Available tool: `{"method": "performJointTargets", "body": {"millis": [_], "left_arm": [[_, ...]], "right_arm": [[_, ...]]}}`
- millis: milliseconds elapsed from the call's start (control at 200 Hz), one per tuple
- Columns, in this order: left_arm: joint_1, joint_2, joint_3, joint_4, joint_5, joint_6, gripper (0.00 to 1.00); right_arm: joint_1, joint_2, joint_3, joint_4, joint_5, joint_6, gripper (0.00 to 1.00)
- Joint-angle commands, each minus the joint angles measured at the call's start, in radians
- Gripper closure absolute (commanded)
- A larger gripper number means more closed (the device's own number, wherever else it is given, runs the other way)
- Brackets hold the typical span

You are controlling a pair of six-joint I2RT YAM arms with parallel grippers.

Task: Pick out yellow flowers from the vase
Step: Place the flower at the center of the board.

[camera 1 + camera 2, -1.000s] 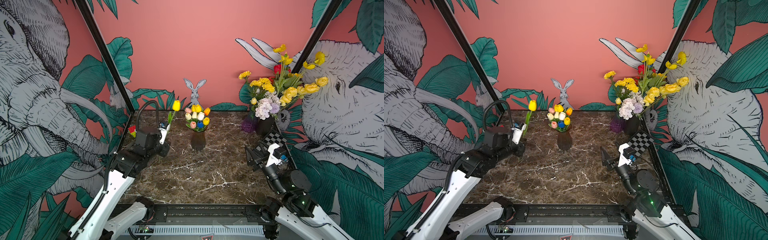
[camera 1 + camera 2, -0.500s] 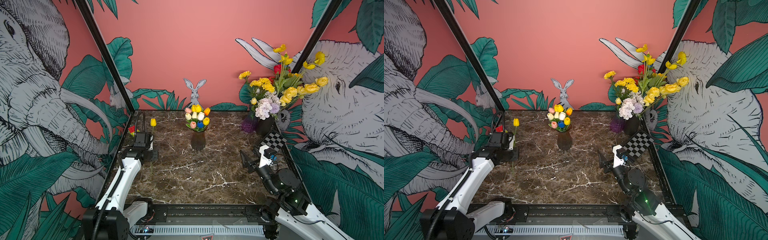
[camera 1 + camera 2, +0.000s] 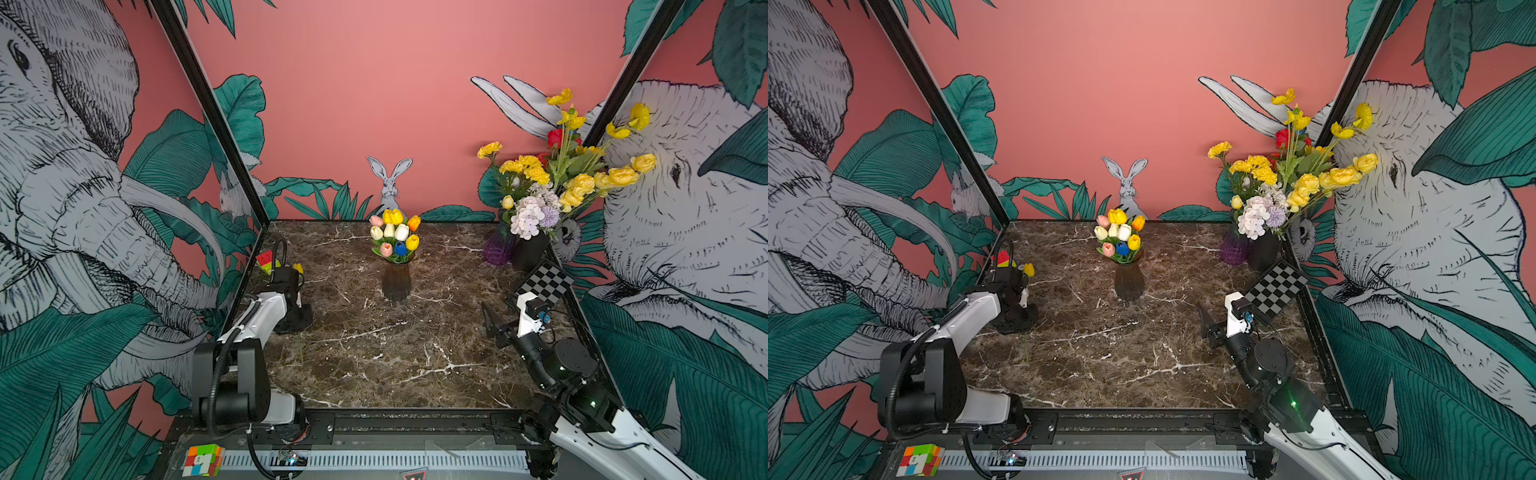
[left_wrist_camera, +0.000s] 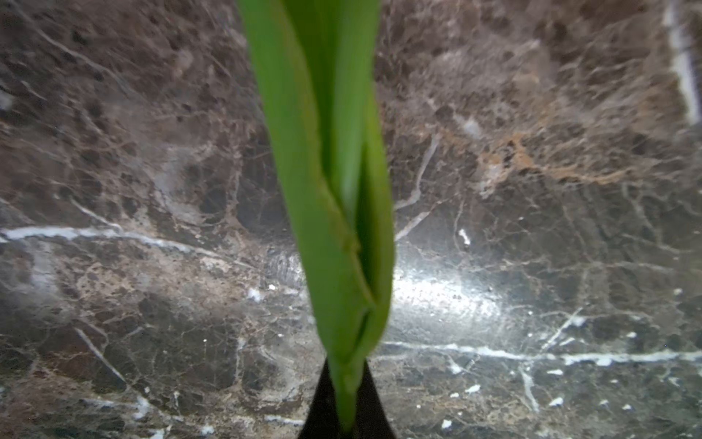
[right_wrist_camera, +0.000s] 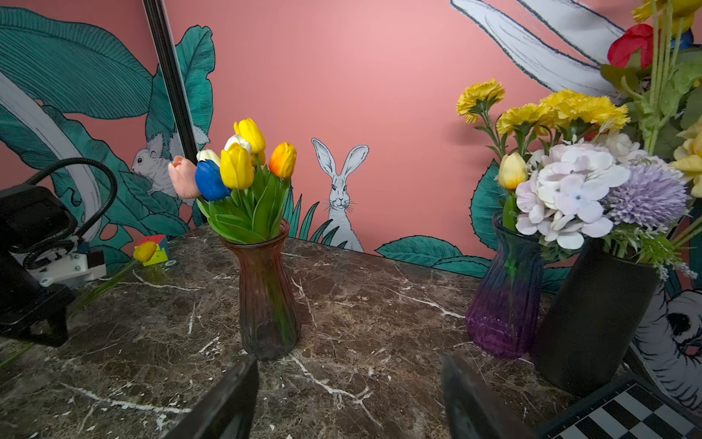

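Note:
A brown glass vase [image 3: 396, 280] [image 5: 267, 300] stands mid-table with mixed tulips; yellow flowers among them [image 3: 392, 216] [image 5: 236, 165] sit beside white, pink, blue and orange heads. My left gripper [image 3: 296, 319] [image 4: 345, 384] is down near the table's left edge, shut on the green leaves and stem [image 4: 334, 197] of one yellow tulip. Its head [image 3: 298, 268] [image 3: 1029, 269] [image 5: 144, 251] points to the back wall, low over the marble. My right gripper [image 3: 492, 322] [image 5: 349, 395] hovers open and holds nothing, front right of the vase.
A purple vase [image 3: 498, 247] and a black vase [image 3: 530, 251] with a big bouquet of yellow, red and lilac blooms stand at the back right. A checkerboard [image 3: 545, 282] leans beside them. One colour cube [image 3: 266, 261] lies back left, another [image 3: 203, 459] on the front rail.
My left arm has swung left and down, carrying the yellow tulip from above the table to just over the marble. The right arm has shifted slightly toward the middle, jaws unchanged.

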State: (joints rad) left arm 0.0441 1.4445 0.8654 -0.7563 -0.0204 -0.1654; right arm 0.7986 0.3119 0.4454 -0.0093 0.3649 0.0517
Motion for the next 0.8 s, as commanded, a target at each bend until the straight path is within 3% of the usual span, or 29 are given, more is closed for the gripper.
{"method": "performJointTargets", "body": {"millis": [0,90,220,405,650,795], "left_arm": [[0.024,0.086,0.014,-0.039,0.012,-0.011,1.00],[0.063,0.129,0.031,-0.051,0.011,-0.009,1.00],[0.078,0.146,0.068,-0.075,-0.089,-0.010,1.00],[0.108,0.154,0.077,-0.084,-0.099,-0.012,1.00],[0.111,0.102,0.078,-0.090,-0.105,-0.013,0.76],[0.107,-0.025,0.082,-0.091,-0.154,-0.009,0.66]], "right_arm": [[0.002,-0.003,-0.002,0.026,0.026,-0.007,0.26],[0.003,0.008,0.005,0.011,0.022,0.000,0.26],[0.002,-0.001,0.003,0.006,0.017,0.009,0.26],[0.001,-0.005,-0.001,0.015,0.019,0.010,0.26],[0.001,0.007,0.005,0.012,0.013,0.015,0.26],[0.001,0.062,0.011,0.011,-0.042,0.013,0.27]]}}
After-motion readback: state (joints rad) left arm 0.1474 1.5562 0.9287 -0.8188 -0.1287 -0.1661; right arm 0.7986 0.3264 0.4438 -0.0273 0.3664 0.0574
